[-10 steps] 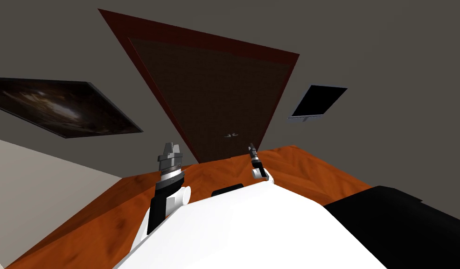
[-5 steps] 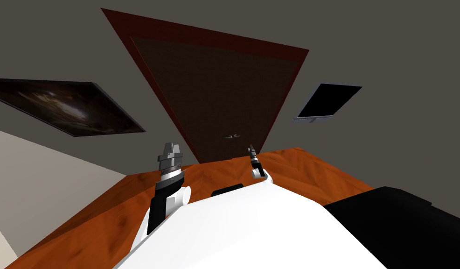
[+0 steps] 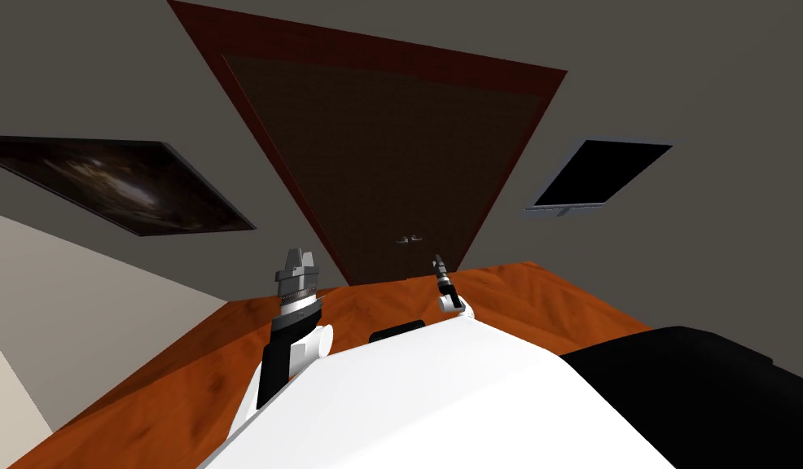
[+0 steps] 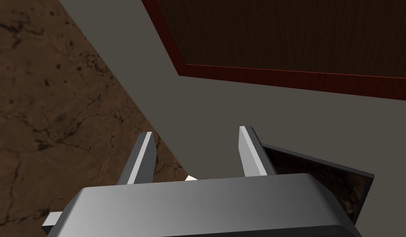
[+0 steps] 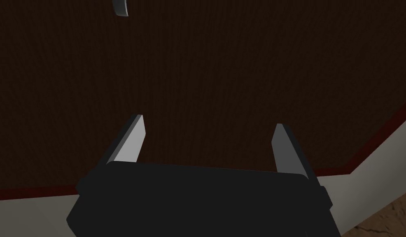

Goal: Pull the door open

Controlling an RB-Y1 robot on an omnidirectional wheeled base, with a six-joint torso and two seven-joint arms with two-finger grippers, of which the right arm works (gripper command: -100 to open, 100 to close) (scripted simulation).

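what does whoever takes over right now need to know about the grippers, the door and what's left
Right gripper: open, holding nothing, facing the dark brown door panel.
Left gripper: open, holding nothing, pointed at the grey wall beside the dark red door frame.
Door: looks shut in the door frame. Its small grey handle lies beyond the right gripper's fingers, untouched.
Done: the robot faces the door with the right arm out toward it.
Left: bring the right gripper to the handle, shut on it, pull the door open.
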